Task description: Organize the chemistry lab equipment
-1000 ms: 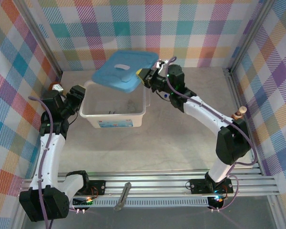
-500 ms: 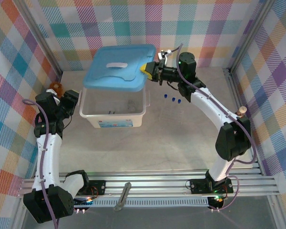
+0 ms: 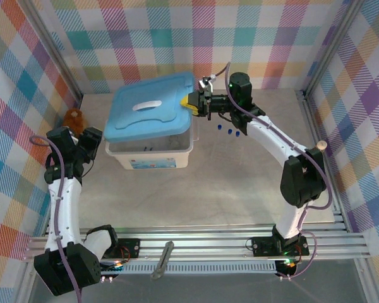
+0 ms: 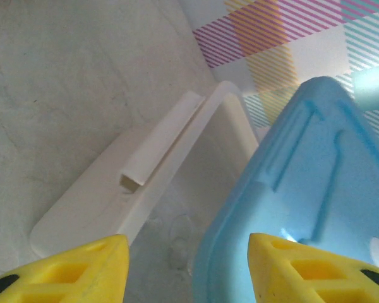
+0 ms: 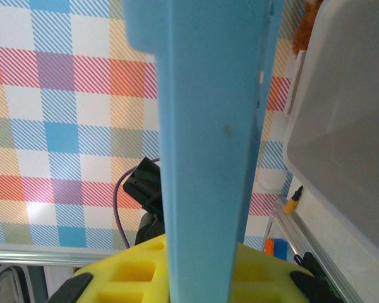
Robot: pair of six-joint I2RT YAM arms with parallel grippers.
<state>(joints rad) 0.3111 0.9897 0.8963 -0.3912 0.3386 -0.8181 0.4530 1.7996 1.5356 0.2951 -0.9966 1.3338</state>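
The right tool (image 3: 191, 103) is clenched on the 3 o'clock edge of a tilted blue plastic lid (image 3: 148, 113) over a white plastic bin (image 3: 153, 154) holding clear glassware (image 4: 180, 237). The left tool (image 3: 90, 140) hangs released at the bin's 9 o'clock. Thin blue-capped tubes (image 3: 229, 130) lie on the worktop at the bin's 3 o'clock, so seating the lid well probably means levelling it and matching its corners to the rim.

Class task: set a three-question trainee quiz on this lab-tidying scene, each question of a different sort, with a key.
1. True or false: the right gripper is shut on the edge of the blue lid, holding it over the white bin.
2. Where do the blue-capped tubes lie?
A. On the table, just right of the bin
B. On top of the lid
C. Beside the teddy bear
3. Fill in: the left gripper, near the bin's left end, has its jaws ____ and holds nothing.

Key: 1 true; 2 A; 3 open.
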